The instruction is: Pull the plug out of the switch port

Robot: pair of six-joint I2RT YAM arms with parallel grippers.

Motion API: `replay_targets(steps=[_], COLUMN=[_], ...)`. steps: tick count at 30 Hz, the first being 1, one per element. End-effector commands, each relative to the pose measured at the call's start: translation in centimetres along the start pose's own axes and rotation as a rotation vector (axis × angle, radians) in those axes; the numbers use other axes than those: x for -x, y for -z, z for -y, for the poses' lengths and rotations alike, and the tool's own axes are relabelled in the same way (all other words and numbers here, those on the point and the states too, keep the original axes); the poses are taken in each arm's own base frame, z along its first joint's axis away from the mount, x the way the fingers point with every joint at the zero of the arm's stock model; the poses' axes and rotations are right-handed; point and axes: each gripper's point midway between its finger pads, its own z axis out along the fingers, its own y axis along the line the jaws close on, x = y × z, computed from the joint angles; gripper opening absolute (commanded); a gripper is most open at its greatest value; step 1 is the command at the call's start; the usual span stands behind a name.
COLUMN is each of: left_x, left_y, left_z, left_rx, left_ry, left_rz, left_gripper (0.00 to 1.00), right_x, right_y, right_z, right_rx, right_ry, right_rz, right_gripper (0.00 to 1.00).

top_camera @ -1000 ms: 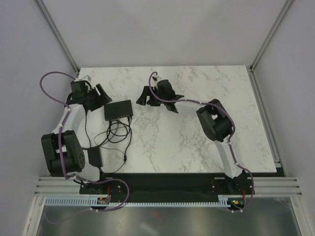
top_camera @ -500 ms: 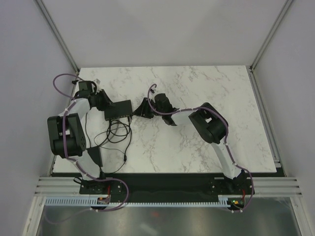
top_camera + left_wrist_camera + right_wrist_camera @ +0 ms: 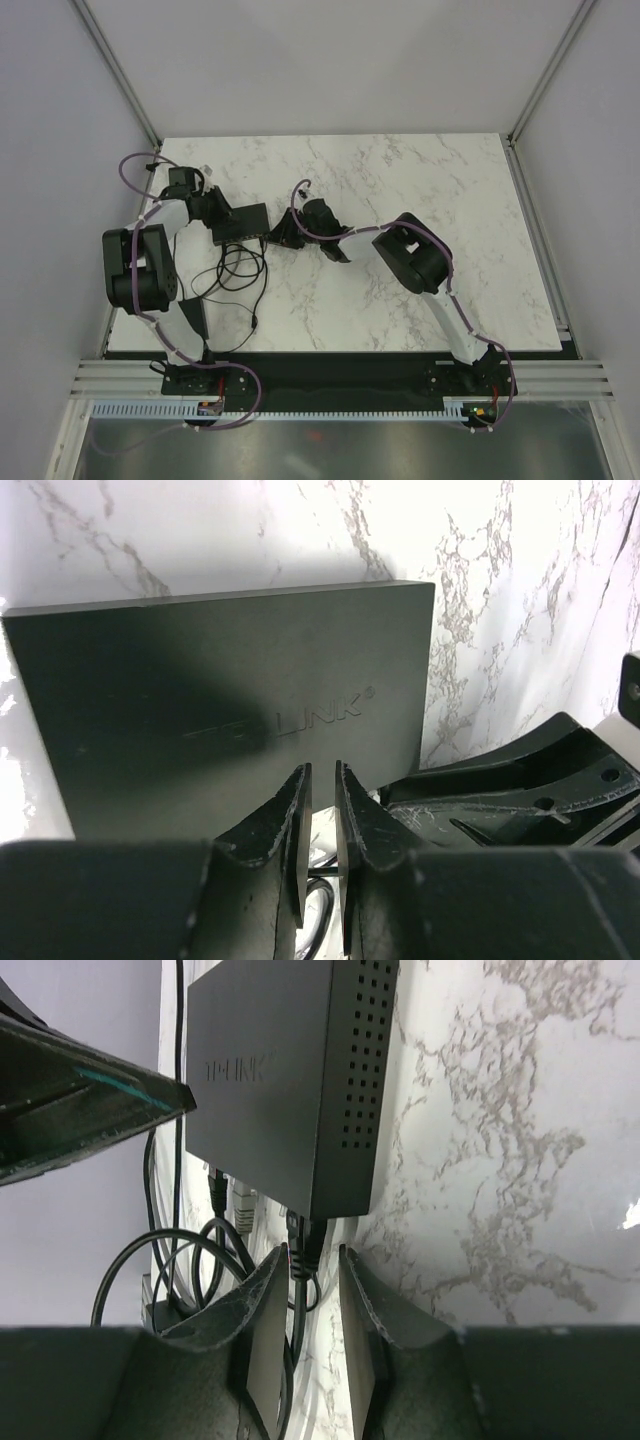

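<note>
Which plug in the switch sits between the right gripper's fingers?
The black plug at the vented corner of the switch; the grey plug and the other black plug lie clear of the right gripper.

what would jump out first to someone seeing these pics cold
The flat black switch at the left of the marble table, flanked by the left arm and the right arm. The right jaws straddle a black plug in its port edge, beside a tangle of black cables; the left jaws, nearly closed, sit over its top.
</note>
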Motion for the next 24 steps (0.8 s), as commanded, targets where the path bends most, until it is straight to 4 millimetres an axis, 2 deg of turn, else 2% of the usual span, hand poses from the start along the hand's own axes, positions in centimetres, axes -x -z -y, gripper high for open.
replay_targets(steps=[1,8,9,12,13,18,24], left_x=[-0.4,-1.2,-1.0,-2.5,-1.8,-2.4,-2.8], left_y=[-0.7,-1.3,-0.9,-1.2,-0.8,-1.0,-0.8], left_z=[1.2,4.3,4.8,7.8,1.4,1.2,0.9], left_rx=[-0.041,-0.082,-0.089,-0.131,0.236,0.364,0.404], left_ry=[-0.055,-0.120,-0.130,-0.193,-0.291,-0.362,-0.370], left_rz=[-0.012,-0.031,-0.020,-0.045,-0.009,-0.018,-0.014], left_gripper=[0.22,0.22,0.22,0.22,0.02,0.02,0.02], right_x=[0.2,0.3,0.3,0.2,0.2,0.2,0.2], right_y=[-1.1,-1.3,-1.4,-1.6,-1.6,-1.4,-1.3], right_z=[0.3,0.7,0.8,0.8,0.8,0.9,1.4], right_rx=[-0.024,-0.055,-0.056,-0.050,-0.047,-0.052,-0.051], right_ry=[0.003,0.019,0.019,0.012,0.011,0.003,-0.008], right_rz=[0.020,0.023,0.021,0.016,0.014,0.009,0.003], right_gripper=[0.34,0.31,0.27,0.20,0.17,0.14,0.06])
